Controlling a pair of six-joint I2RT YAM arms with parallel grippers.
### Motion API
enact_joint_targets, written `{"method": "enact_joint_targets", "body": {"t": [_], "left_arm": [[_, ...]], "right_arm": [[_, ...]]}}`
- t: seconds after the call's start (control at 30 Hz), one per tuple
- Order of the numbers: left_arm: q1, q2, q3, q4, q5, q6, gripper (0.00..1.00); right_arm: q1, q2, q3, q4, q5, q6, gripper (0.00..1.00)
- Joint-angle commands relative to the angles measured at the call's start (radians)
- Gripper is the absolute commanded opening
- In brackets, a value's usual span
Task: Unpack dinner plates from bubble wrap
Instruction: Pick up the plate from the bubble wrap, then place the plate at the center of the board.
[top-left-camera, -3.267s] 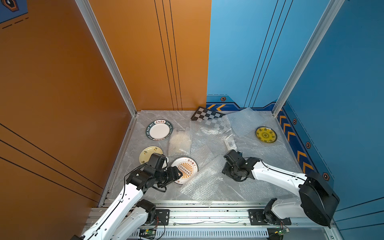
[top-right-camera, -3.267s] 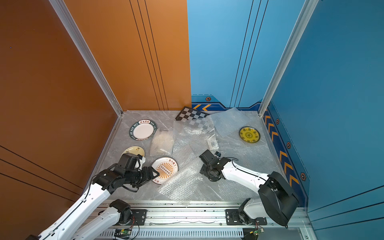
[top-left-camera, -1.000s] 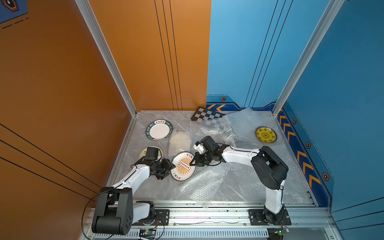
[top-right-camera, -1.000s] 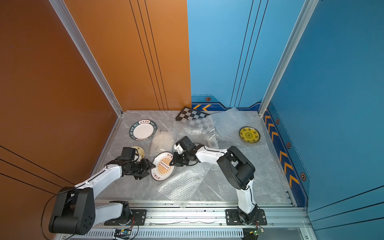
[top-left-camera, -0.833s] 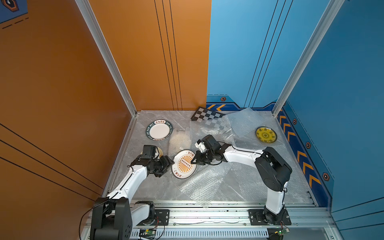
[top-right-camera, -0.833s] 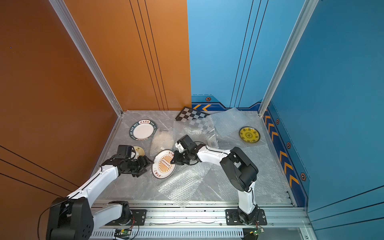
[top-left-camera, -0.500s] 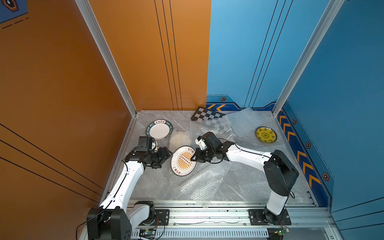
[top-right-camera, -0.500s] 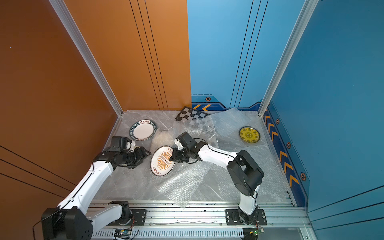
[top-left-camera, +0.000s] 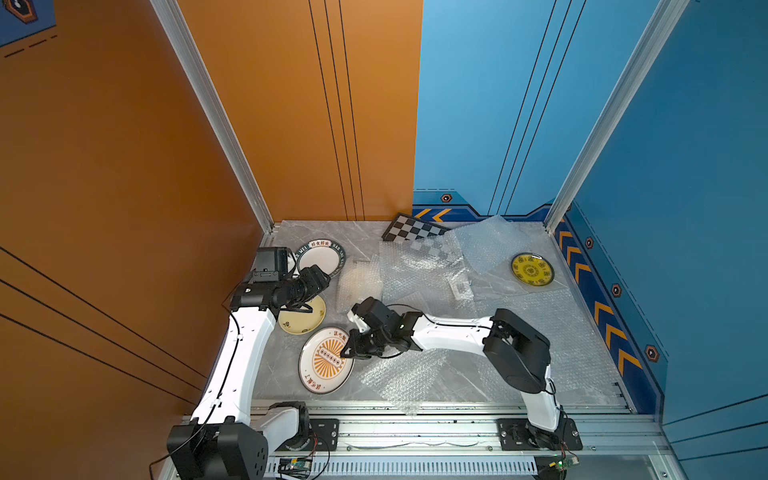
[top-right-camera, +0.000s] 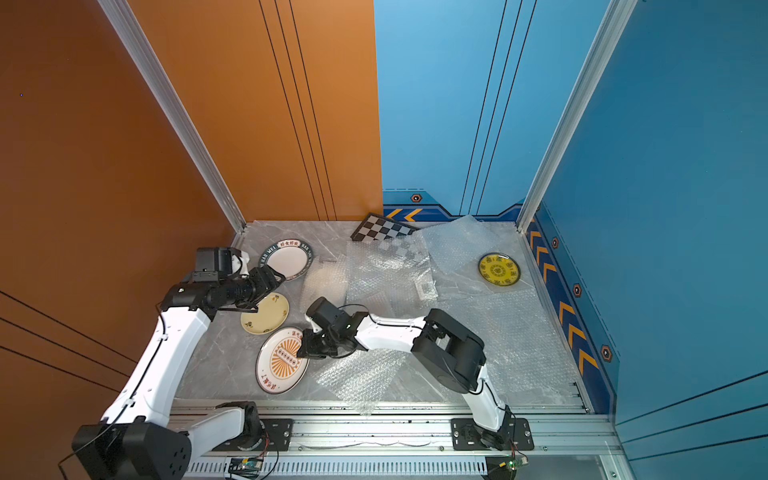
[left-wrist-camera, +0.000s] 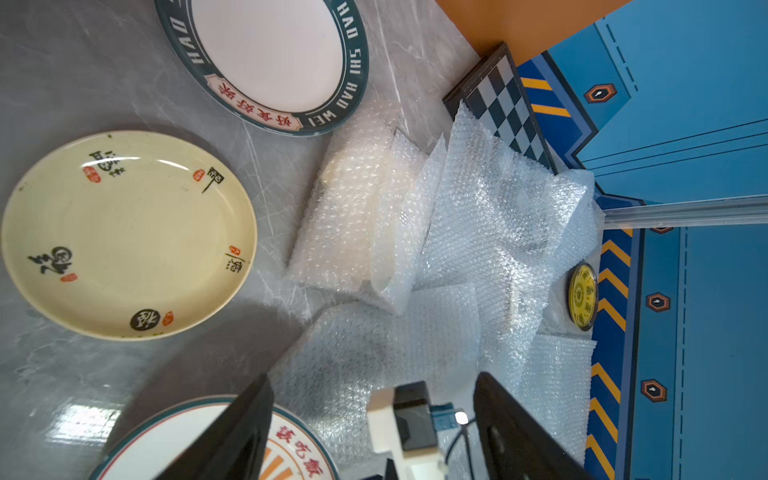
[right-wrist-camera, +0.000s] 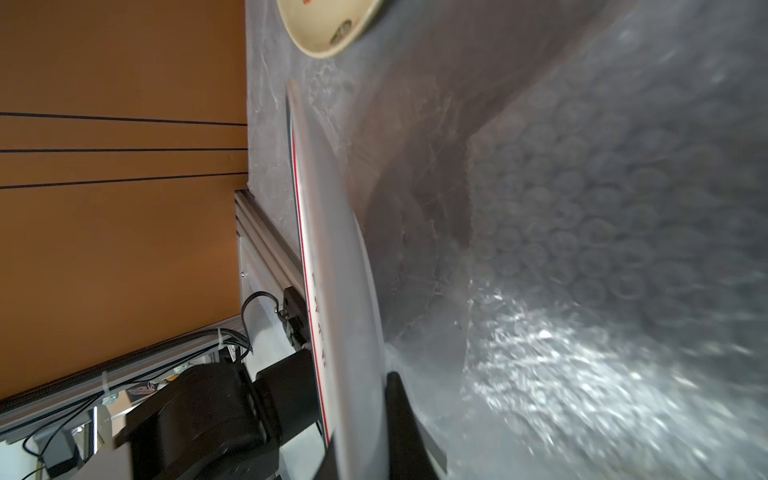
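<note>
My right hand (top-left-camera: 347, 353) pinches the sunburst plate (top-left-camera: 322, 374) tilted, probably to clear the bubble wrap (top-left-camera: 399, 374). My left hand (top-left-camera: 321, 277) beyond it: wide; empty.

We see a black-and-grey checkerboard (top-left-camera: 409, 229) lying on the grey marble tabletop (top-left-camera: 357, 235) at the back wall, where the orange panel (top-left-camera: 291, 124) meets the blue panel (top-left-camera: 478, 124). Orange chevrons (top-left-camera: 603, 309) line the side skirting; an aluminium rail (top-left-camera: 415, 432) runs along the front.
</note>
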Motion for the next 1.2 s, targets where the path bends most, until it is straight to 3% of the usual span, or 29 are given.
{"method": "enact_joint_targets", "body": {"t": [0.0, 0.3, 0.47, 0.7, 1.17], "left_arm": [[0.004, 0.006, 0.025, -0.054, -0.037, 0.023, 0.78], [0.002, 0.004, -0.002, -0.062, -0.036, 0.025, 0.79], [0.002, 0.003, -0.010, -0.063, -0.032, 0.029, 0.80], [0.001, 0.015, 0.008, -0.062, -0.009, 0.022, 0.80], [-0.011, 0.056, 0.013, -0.003, 0.071, -0.005, 0.80]], "right_arm": [[0.026, 0.070, 0.042, 0.150, 0.013, 0.099, 0.07], [0.061, 0.190, 0.125, 0.175, 0.058, 0.148, 0.09], [0.066, 0.207, 0.157, 0.129, 0.076, 0.152, 0.33], [0.051, 0.093, 0.130, 0.016, 0.126, 0.091, 0.51], [0.032, -0.233, -0.105, -0.162, 0.268, 0.070, 0.62]]}}
